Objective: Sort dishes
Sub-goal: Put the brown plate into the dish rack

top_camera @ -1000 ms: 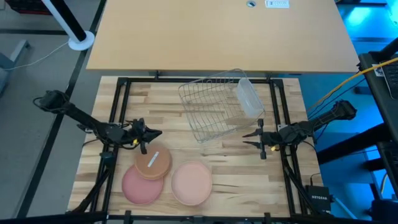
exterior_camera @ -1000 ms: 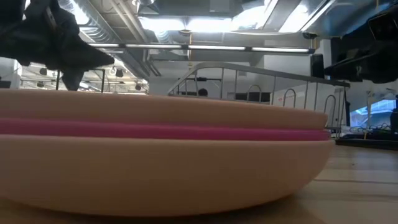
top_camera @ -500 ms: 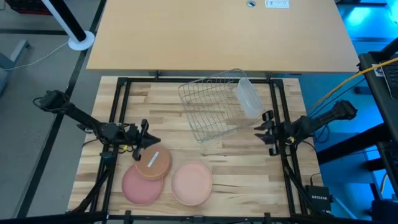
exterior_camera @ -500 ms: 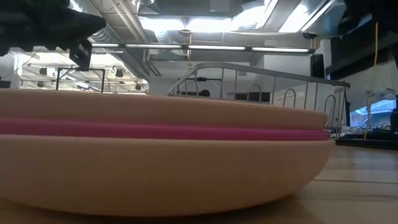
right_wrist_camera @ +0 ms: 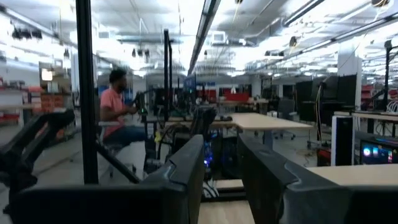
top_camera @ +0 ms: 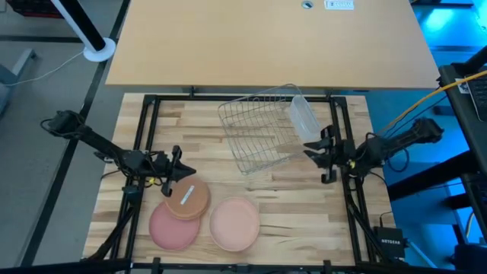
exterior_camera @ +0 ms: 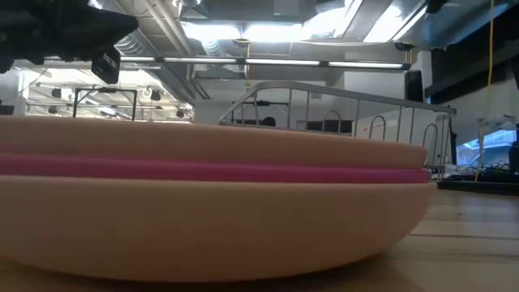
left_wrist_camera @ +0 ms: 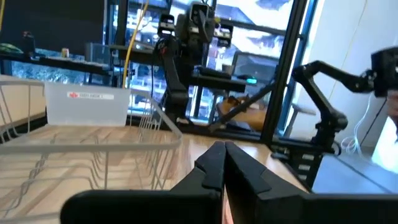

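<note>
Just left hand (top_camera: 185, 173) above tan plate (top_camera: 188, 200)

Our two slim black jointed arms, left arm (top_camera: 106, 152) and right arm (top_camera: 396, 144), yellow cable by each wrist.

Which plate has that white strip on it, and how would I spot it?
Start at the wire rack in the middle of the wooden table, then look toward the near left corner. Of three plates there, it is the brown plate, overlapping the pink plate, beside the peach plate.
</note>
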Action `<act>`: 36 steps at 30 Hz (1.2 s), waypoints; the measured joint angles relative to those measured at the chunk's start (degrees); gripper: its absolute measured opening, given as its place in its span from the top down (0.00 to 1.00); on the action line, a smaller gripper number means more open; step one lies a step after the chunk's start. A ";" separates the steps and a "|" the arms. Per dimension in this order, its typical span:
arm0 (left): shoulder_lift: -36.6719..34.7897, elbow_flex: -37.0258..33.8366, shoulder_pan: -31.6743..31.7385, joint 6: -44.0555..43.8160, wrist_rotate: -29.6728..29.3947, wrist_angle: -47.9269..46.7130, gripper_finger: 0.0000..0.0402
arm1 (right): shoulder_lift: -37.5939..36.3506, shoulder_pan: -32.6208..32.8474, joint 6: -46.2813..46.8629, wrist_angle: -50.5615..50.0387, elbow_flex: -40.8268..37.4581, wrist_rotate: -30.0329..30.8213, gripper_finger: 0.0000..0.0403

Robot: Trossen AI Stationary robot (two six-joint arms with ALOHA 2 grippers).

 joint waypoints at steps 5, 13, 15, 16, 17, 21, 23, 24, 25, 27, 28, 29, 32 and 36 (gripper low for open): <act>-0.84 0.02 0.00 -0.09 -0.02 0.36 1.00 | 11.79 0.00 -0.02 -0.03 5.66 0.01 0.74; -3.74 0.02 0.01 0.16 -0.03 4.20 1.00 | 33.91 0.02 3.64 0.05 19.17 -5.52 0.74; -5.02 0.02 0.00 1.02 -0.02 4.71 1.00 | 39.50 0.02 6.35 0.09 23.32 -8.11 0.74; -5.80 0.02 0.01 1.08 0.00 4.58 1.00 | 42.34 0.02 7.48 0.11 25.52 -9.25 0.74; -6.52 0.02 0.00 1.09 -0.02 4.49 1.00 | 45.05 0.04 8.46 0.14 27.59 -10.40 0.74; -8.81 0.02 0.02 0.19 -0.02 4.43 1.00 | 55.34 0.11 11.69 -3.19 36.11 -14.61 0.74; -9.81 0.02 0.00 -0.41 -0.02 4.48 1.00 | 59.84 0.09 12.48 -7.02 40.76 -15.20 0.74; -10.16 0.02 0.01 -1.02 -0.02 4.47 1.00 | 61.98 0.09 12.57 -9.22 42.99 -15.22 0.74; -10.42 0.02 0.01 -1.77 -0.01 4.44 1.00 | 63.83 0.09 12.56 -11.66 45.23 -15.23 0.74; -10.68 0.02 0.02 -2.88 -0.02 3.97 1.00 | 67.51 0.09 12.58 -15.57 49.69 -15.22 0.74; -10.67 0.02 0.02 -3.22 -0.02 3.94 1.00 | 68.99 0.08 12.59 -17.47 51.65 -15.17 0.74; -10.67 0.02 0.02 -3.66 -0.01 3.78 1.00 | 70.52 0.07 12.59 -18.88 53.54 -15.19 0.74; -10.65 0.02 0.02 -5.60 0.00 3.49 1.00 | 74.02 0.07 12.61 -21.00 58.26 -15.19 0.74; -10.61 0.02 0.00 -9.54 -0.02 1.46 1.00 | 76.50 0.07 12.63 -20.92 61.64 -15.23 0.74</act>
